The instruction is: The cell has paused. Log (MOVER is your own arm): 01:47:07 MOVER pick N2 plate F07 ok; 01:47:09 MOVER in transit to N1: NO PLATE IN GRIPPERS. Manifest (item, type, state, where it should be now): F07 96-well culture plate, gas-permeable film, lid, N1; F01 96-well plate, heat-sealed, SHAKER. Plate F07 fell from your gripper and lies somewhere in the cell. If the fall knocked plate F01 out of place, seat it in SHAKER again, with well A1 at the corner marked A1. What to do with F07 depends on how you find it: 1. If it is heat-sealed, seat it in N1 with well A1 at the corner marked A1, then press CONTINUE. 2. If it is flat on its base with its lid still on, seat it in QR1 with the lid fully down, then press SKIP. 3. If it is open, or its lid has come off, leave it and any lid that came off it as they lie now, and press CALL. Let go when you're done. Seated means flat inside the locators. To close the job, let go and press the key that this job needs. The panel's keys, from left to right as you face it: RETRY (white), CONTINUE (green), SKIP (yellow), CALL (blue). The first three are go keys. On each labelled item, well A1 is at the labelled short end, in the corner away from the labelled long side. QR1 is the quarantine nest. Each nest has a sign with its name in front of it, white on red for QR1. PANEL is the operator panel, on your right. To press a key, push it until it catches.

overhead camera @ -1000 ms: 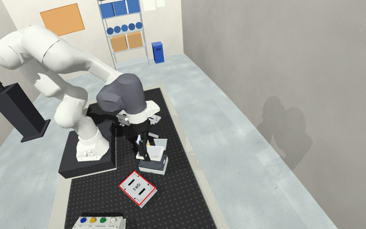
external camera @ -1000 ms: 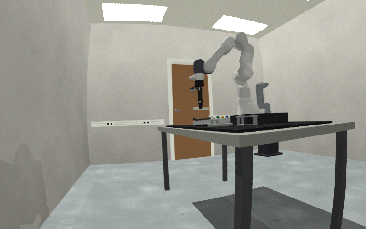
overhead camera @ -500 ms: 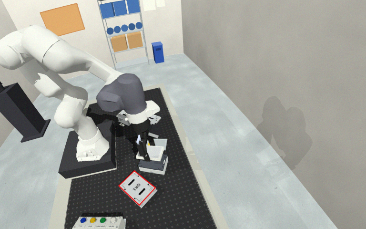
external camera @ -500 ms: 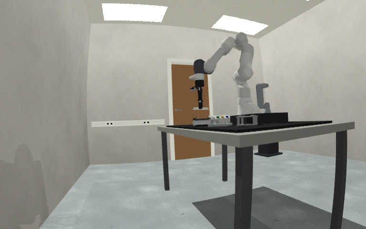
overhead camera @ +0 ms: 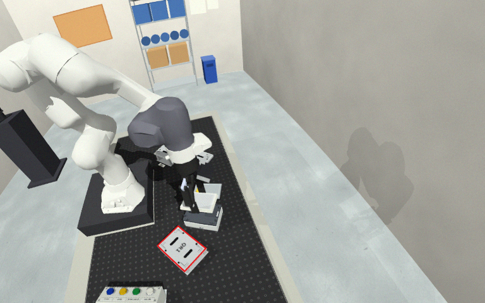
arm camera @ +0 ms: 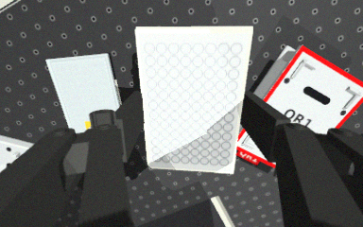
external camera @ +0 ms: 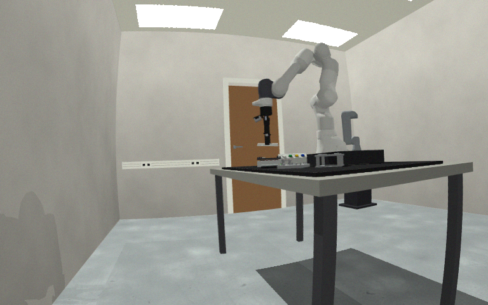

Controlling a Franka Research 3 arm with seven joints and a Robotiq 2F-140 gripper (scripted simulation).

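End effector clamped on a white 96-well plate, plate held level in the air above the counter, over a grey nest, QR1 nest nearby.

Two ceiling panels lit my feeds evenly and brightly. The arm's shadow fell soft on the wall, and the exterior view bowed at its edges. No glare, slightly soft pixels.
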